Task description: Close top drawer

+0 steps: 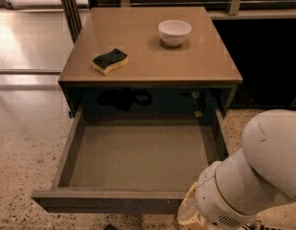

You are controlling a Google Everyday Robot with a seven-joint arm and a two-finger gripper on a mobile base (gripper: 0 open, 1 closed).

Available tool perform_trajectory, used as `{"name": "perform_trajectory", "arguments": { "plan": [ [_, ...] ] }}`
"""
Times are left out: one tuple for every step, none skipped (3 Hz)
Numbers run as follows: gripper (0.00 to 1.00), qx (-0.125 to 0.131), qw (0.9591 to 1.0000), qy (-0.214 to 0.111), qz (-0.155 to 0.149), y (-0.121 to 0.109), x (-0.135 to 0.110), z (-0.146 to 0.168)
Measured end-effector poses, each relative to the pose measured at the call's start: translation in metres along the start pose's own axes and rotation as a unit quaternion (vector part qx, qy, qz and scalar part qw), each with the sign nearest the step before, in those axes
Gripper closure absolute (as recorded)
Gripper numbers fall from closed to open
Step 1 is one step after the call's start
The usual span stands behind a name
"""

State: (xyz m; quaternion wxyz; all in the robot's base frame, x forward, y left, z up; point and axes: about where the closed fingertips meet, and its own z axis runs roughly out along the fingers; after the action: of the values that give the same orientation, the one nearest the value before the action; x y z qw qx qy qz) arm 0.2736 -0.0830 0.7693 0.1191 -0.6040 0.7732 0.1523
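The top drawer (138,155) is pulled far out of the cabinet. Its grey floor is bare and its flat front panel (107,201) lies near the bottom of the view. My white arm (248,181) reaches down at the bottom right, with its wrist end (188,212) at the right part of the drawer's front panel. My gripper is beyond the wrist, near the bottom edge of the view, and its fingers show.
On the cabinet top (200,63) lie a yellow-and-black sponge (109,61) at the left and a white bowl (174,32) at the back right. Speckled floor (23,162) lies to the left. A dark opening is to the right of the cabinet.
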Motion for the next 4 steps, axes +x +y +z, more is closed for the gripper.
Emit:
{"name": "perform_trajectory", "arguments": {
  "plan": [
    [1.0, -0.001, 1.0, 0.001, 0.007, 0.003, 0.004, 0.004],
    [1.0, 0.011, 0.9988, -0.008, 0.047, 0.017, 0.011, 0.03],
    [1.0, 0.033, 0.9966, -0.043, 0.061, 0.018, -0.005, 0.111],
    [1.0, 0.036, 0.9963, -0.046, 0.064, 0.017, -0.005, 0.112]
  ]
}}
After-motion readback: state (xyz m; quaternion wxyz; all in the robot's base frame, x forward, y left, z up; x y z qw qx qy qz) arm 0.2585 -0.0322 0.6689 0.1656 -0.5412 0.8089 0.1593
